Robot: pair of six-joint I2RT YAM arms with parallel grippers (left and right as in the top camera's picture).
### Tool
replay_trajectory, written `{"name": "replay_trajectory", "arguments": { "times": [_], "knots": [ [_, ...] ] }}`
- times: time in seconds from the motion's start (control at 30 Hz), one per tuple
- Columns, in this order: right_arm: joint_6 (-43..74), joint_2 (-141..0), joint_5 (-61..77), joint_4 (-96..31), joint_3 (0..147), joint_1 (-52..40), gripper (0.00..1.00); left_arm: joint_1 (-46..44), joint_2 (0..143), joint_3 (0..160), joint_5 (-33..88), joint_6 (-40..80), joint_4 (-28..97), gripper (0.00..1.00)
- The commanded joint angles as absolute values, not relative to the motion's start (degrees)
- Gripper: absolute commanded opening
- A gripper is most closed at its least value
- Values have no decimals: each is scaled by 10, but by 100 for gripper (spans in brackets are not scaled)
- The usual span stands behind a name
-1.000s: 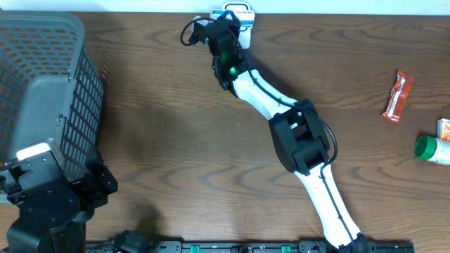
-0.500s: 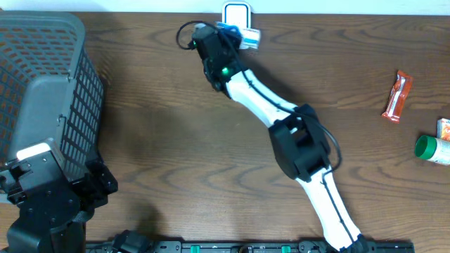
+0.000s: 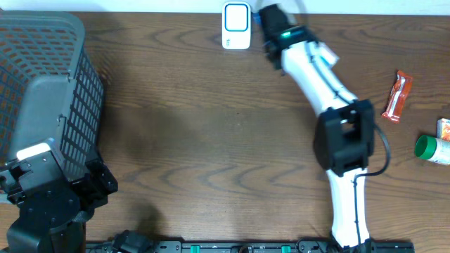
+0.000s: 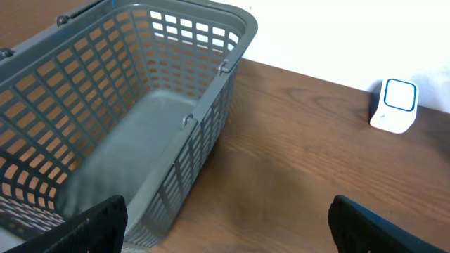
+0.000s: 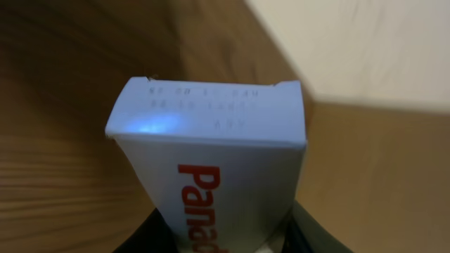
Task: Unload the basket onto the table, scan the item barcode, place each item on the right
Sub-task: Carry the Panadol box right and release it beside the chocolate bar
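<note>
Far left, the grey plastic shopping basket [image 3: 43, 84] sits empty as far as I can see into it from the left wrist camera. My left claw [image 4: 226, 211] hangs over the table beside it, its jaws spread wide with nothing between them.

At the far edge, middle of the table, the white barcode scanner [image 3: 236, 27] stands on the wood. Just to its right my right claw [image 5: 228, 239] is closed partway on a small white carton [image 5: 211, 176] with red lettering that starts "Pana". The dark fingers [image 5: 309, 232] grip its two opposite sides low down, and the end flap with faint printed digits faces the wrist camera. I can't find the barcode itself in any view.

I judge the carton to be light, thin card: stiff enough to keep its shape, but easy to dent and fairly slick. So I want modest squeeze across the side panels near an end, keeping the printed faces free to turn toward the scanner.

Further right lie an orange snack bar [image 3: 397, 96] and a green-capped bottle [image 3: 430, 149], well apart from the arm.
</note>
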State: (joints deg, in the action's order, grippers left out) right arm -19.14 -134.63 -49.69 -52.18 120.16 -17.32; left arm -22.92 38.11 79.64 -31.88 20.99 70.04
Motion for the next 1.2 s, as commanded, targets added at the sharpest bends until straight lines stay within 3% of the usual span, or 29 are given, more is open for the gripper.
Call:
{"name": "replay_trajectory", "arguments": {
  "times": [0.0, 0.13, 0.4, 0.63, 0.67, 0.73, 0.77, 0.8, 1.17],
  "knots": [
    [-90, -1329, -450, -543, 1198, -105, 27, -227, 380, 801, -324, 213, 698, 91],
    [-56, -1329, -413, -562, 1195, -27, 24, -227, 380, 801, -324, 213, 698, 91],
    [-1, -1329, -305, -589, 1190, 125, 34, -227, 380, 801, -324, 213, 698, 91],
    [44, -1329, -233, -596, 1183, 222, 27, -227, 380, 801, -324, 213, 698, 92],
    [54, -1329, -229, -597, 1183, 230, 34, -227, 380, 801, -324, 213, 698, 91],
    [56, -1329, -215, -597, 1183, 243, 61, -227, 380, 801, -324, 213, 698, 91],
    [56, -1328, -215, -597, 1184, 246, 92, -227, 380, 801, -324, 213, 698, 91],
    [59, -1326, -214, -597, 1185, 248, 99, -227, 380, 801, -324, 213, 698, 91],
    [166, -1141, -17, -558, 1238, 245, 99, -227, 380, 801, -324, 213, 698, 92]
  ]
}}
